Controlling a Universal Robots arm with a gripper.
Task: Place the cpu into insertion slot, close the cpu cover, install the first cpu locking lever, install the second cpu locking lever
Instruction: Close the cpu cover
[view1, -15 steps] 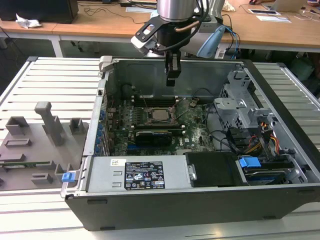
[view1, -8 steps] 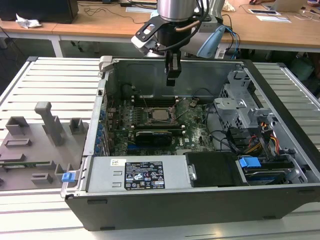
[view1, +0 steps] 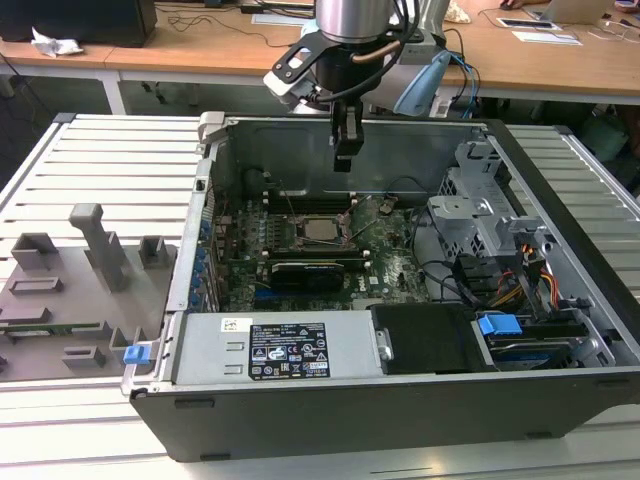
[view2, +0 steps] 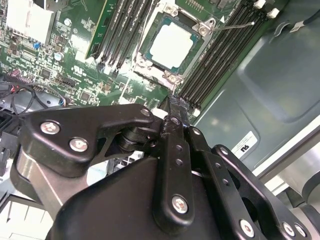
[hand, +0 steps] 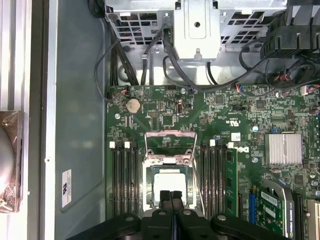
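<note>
1. Gripper (view1: 345, 150) fingers (hand: 178, 202) pressed together, holding nothing.
2. In the exterior view it hangs above the cpu (hand: 169, 181), clear of it.
3. The cpu lies flat in the insertion slot (hand: 151, 175) on the green board (hand: 220, 115).
4. The cpu cover (hand: 170, 142) is tipped up open, just beside the slot.

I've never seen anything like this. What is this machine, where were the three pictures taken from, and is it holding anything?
It is a robot arm whose black pincer hangs over an open computer case on a slatted table. The exterior view looks on from outside; both wrist views come from cameras riding on the arm, looking down at the green circuit board. The silver cpu lies in its insertion slot, with the cpu cover apparently swung up open. The pincer is shut and holds nothing.
</note>
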